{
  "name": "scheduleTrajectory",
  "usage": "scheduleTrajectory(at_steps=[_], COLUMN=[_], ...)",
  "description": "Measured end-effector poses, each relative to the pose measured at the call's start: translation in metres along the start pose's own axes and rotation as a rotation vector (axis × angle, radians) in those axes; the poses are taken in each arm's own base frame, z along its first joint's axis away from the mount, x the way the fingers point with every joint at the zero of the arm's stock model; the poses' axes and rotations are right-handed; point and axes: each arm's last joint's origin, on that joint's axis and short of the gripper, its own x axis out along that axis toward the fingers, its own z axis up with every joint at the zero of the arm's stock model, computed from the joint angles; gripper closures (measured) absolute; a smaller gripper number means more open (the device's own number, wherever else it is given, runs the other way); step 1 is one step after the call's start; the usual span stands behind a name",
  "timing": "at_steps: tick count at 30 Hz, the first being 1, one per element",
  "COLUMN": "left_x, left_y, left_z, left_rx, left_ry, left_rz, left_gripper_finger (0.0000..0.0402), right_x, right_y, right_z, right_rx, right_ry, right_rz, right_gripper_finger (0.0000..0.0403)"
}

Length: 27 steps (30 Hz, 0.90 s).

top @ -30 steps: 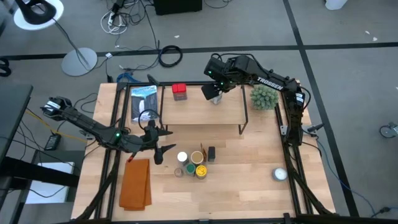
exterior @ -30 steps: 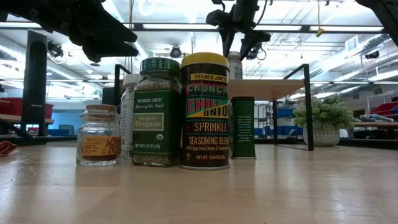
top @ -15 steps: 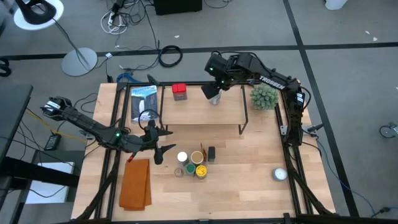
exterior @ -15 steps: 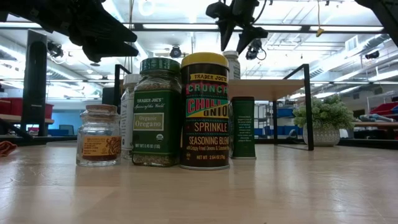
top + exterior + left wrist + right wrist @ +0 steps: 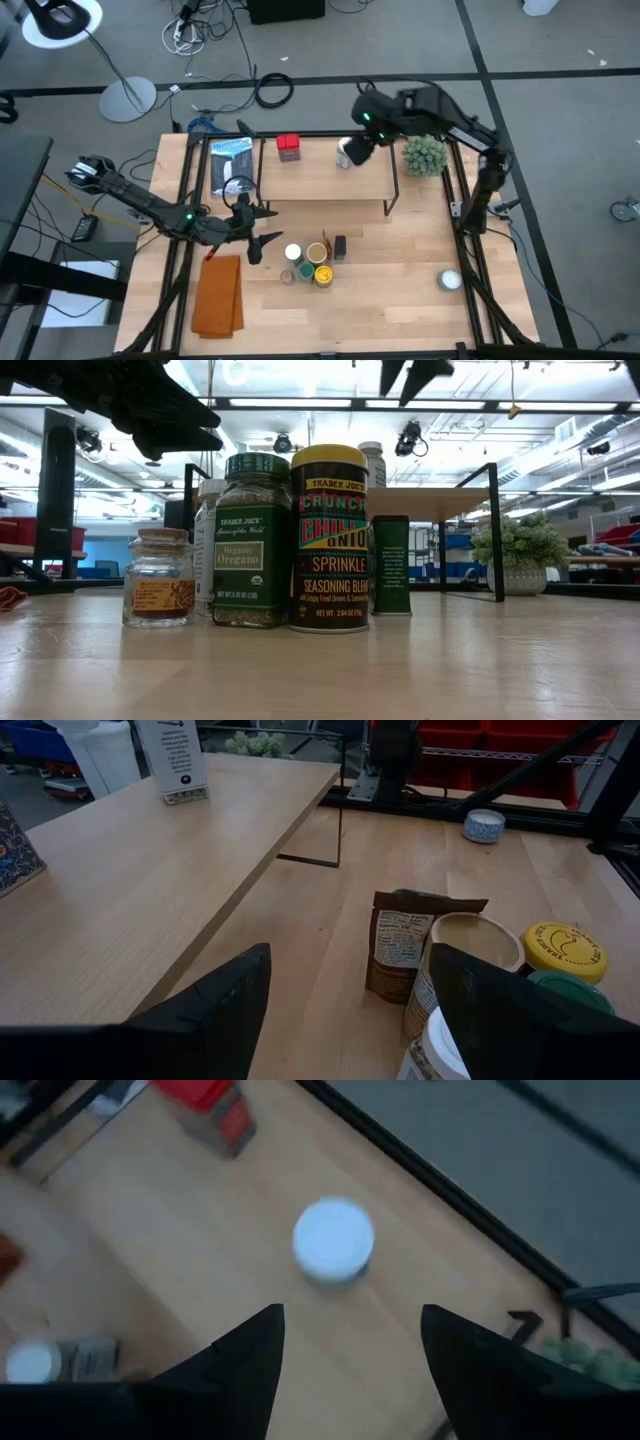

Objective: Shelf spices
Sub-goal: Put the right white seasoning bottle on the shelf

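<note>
White-lidded jar upright on shelf, red tin nearby; right end effector above jar, fingers apart, empty; left end effector spread, empty, beside worktop spice cluster, poised for next pick

The right gripper was held raised over the shelf at the back centre of the table, its fingers spread apart and gripping nothing. The left gripper was stretched low over the table's left-centre, its fingers likewise parted and empty.
</note>
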Motion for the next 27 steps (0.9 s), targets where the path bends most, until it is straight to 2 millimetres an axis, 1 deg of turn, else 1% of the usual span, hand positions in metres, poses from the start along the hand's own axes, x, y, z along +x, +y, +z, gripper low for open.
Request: scheduleTrajectory(at_steps=[2,5,7,9,12,13,15,17,19,21,22,23,25,27], left_x=[0.0,0.0,0.0,0.0,0.0,0.0,0.0,0.0,0.0,0.0,0.0,0.0,0.0,0.0], left_y=[0.0,0.0,0.0,0.0,0.0,0.0,0.0,0.0,0.0,0.0,0.0,0.0,0.0,0.0], left_z=[0.0,0.0,0.0,0.0,0.0,0.0,0.0,0.0,0.0,0.0,0.0,0.0,0.0,0.0], left_rx=[0.0,0.0,0.0,0.0,0.0,0.0,0.0,0.0,0.0,0.0,0.0,0.0,0.0,0.0], left_ry=[0.0,0.0,0.0,0.0,0.0,0.0,0.0,0.0,0.0,0.0,0.0,0.0,0.0,0.0], left_rz=[0.0,0.0,0.0,0.0,0.0,0.0,0.0,0.0,0.0,0.0,0.0,0.0,0.0,0.0], left_gripper_finger=[0.0123,0.0123,0.0123,0.0123,0.0123,0.0123,0.0123,0.0123,0.0123,0.0123,0.0123,0.0123,0.0123,0.0123], right_x=[-0.015,-0.031,-0.036,-0.036,-0.028,-0.023,-0.011,0.002,0.014,0.026,0.032,0.039,0.052,0.066], right_y=[0.007,0.016,0.023,0.029,0.036,0.037,0.037,0.036,0.032,0.027,0.024,0.021,0.013,0.002], right_z=[-0.014,-0.038,-0.056,-0.077,-0.108,-0.118,-0.135,-0.149,-0.156,-0.156,-0.154,-0.151,-0.142,-0.132], right_rx=[-0.036,-0.063,-0.076,-0.087,-0.083,-0.079,-0.056,-0.022,0.006,0.032,0.034,0.039,0.062,0.076], right_ry=[-0.045,-0.095,-0.116,-0.129,-0.146,-0.139,-0.135,-0.168,-0.225,-0.289,-0.307,-0.318,-0.32,-0.294], right_rz=[-0.013,-0.046,-0.071,-0.095,-0.113,-0.106,-0.07,-0.009,0.06,0.125,0.156,0.187,0.232,0.215], right_gripper_finger=[0.017,0.0172,0.0177,0.0186,0.0211,0.0223,0.0253,0.029,0.0332,0.0375,0.0389,0.0394,0.0393,0.0397])
